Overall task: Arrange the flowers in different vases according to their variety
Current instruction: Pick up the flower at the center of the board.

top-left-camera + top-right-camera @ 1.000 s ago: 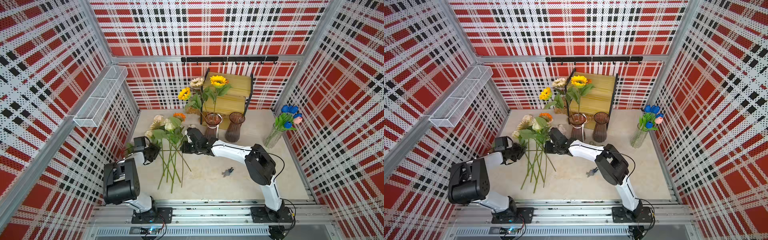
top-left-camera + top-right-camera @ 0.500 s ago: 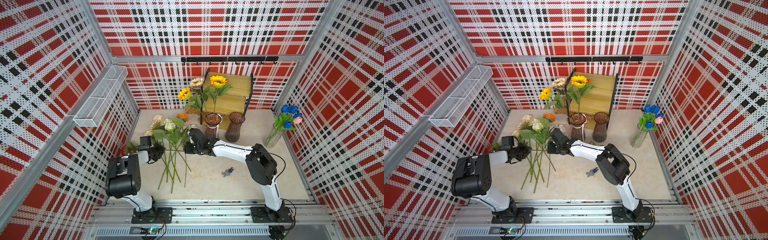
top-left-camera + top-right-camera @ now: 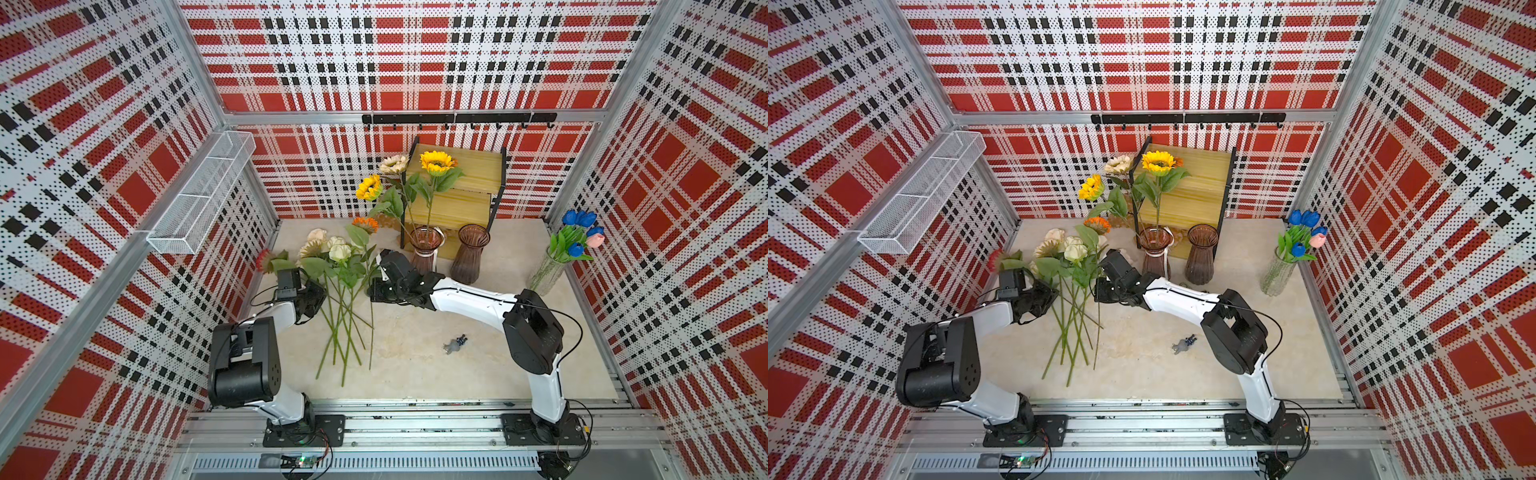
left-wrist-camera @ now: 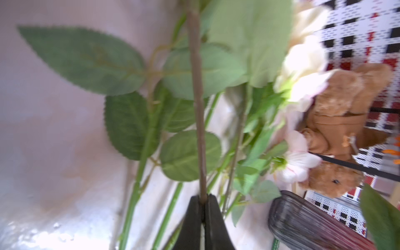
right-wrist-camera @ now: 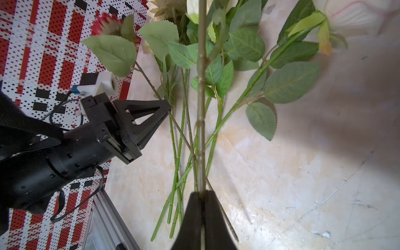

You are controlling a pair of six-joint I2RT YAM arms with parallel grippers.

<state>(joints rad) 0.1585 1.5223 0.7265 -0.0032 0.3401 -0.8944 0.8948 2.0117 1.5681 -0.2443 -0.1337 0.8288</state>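
Loose flowers [image 3: 340, 291] lie in a pile on the table left of centre, cream roses [image 3: 1074, 251] among them. My left gripper [image 3: 319, 291] [image 4: 202, 198] is shut on a thin brown stem that leads toward the red sunflower [image 3: 264, 259] [image 5: 106, 25]. My right gripper [image 3: 372, 287] [image 5: 202, 192] is shut on an olive stem [image 5: 201, 108] raised above the pile. The pinkish vase [image 3: 426, 247] holds yellow and cream sunflowers [image 3: 436, 161]. The brownish-purple vase [image 3: 469, 253] stands empty. The clear cylinder [image 3: 546, 274] holds blue tulips [image 3: 579, 218] and one pink.
A wooden two-tier shelf [image 3: 457, 183] stands behind the tinted vases. A brown plush bear [image 4: 337, 104] sits near it. A small dark object [image 3: 455, 344] lies on the table near the right arm. A wire basket [image 3: 199, 195] hangs on the left wall.
My left gripper has shut on a stem. The right gripper has stayed shut and risen slightly with its stem.
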